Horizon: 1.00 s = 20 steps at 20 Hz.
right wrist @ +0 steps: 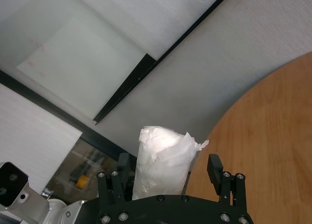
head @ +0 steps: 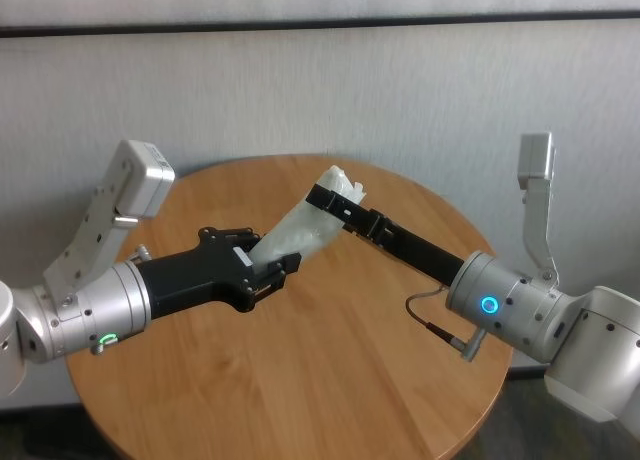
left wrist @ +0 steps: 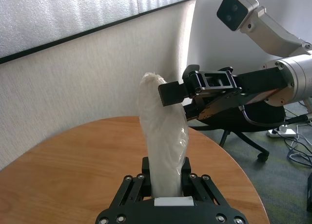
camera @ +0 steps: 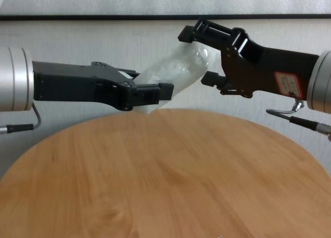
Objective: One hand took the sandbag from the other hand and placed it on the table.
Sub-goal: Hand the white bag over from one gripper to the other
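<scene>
Mid-handoff: left tool (head: 268,272) grips the sandbag (head: 305,230) while right tool (head: 338,195) (open) straddles its top; next it must clamp.

Left gripper (head: 272,272) clamped on the sandbag's (head: 300,232) lower end; right gripper (head: 335,195) spread, straddling its upper end.

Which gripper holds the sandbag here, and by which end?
The left gripper holds the sandbag by its lower end, above the table. The right gripper straddles the upper end, jaws open.
</scene>
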Each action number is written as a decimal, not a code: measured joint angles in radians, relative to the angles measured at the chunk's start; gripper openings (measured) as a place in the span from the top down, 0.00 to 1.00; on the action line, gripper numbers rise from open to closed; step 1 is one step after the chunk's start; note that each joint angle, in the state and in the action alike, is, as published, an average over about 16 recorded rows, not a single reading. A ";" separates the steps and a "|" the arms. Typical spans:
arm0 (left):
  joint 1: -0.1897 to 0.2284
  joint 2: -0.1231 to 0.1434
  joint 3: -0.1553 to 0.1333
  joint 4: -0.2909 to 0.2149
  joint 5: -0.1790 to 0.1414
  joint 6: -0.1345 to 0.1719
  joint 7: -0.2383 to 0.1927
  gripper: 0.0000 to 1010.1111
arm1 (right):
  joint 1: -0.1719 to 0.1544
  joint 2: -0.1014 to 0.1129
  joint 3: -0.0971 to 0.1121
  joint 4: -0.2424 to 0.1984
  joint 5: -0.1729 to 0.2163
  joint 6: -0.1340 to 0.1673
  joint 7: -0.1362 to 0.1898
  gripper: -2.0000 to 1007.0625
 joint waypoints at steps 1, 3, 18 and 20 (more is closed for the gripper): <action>0.000 0.000 0.000 0.000 0.000 0.000 0.000 0.65 | 0.000 0.000 0.000 0.000 0.000 0.000 0.000 0.01; 0.000 0.000 0.000 0.000 0.000 0.000 0.000 0.65 | -0.001 0.000 0.001 0.000 0.000 0.000 0.000 0.02; 0.000 0.000 0.000 0.000 0.000 0.000 0.000 0.65 | -0.004 0.000 0.004 -0.002 -0.003 -0.001 -0.001 0.34; 0.000 0.000 0.000 0.000 0.000 0.000 0.000 0.65 | -0.004 0.000 0.004 -0.002 -0.003 -0.001 -0.001 0.38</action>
